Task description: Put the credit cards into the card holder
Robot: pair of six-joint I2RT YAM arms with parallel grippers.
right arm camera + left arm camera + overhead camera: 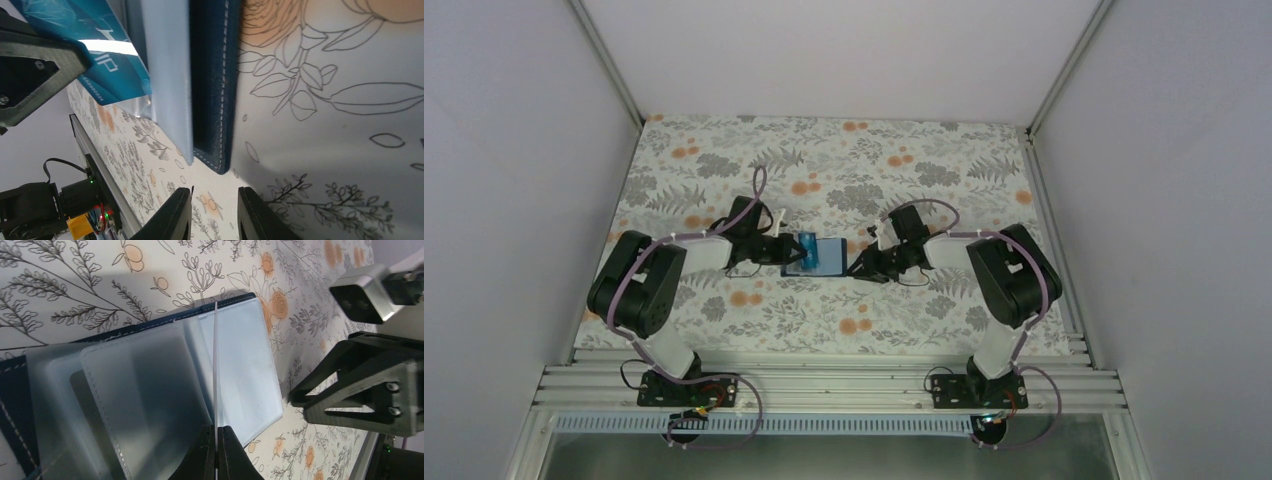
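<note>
The card holder (829,258) lies open mid-table, navy outside (212,85), with frosted blue-grey sleeves (245,370) inside. My left gripper (790,250) is shut on the teal-blue card (100,55). In the left wrist view the card is a thin edge (216,365) standing over the sleeves, gripped at the fingertips (216,431). My right gripper (212,212) is open and empty, low over the cloth just off the holder's right edge (856,267). A dark shape (87,390) shows through one sleeve; I cannot tell what it is. No loose black cards are in view.
The floral cloth (844,160) covers the table. White walls close in the left, right and back. An aluminium rail (824,385) runs along the near edge. The right wrist camera (360,295) sits close beside the holder.
</note>
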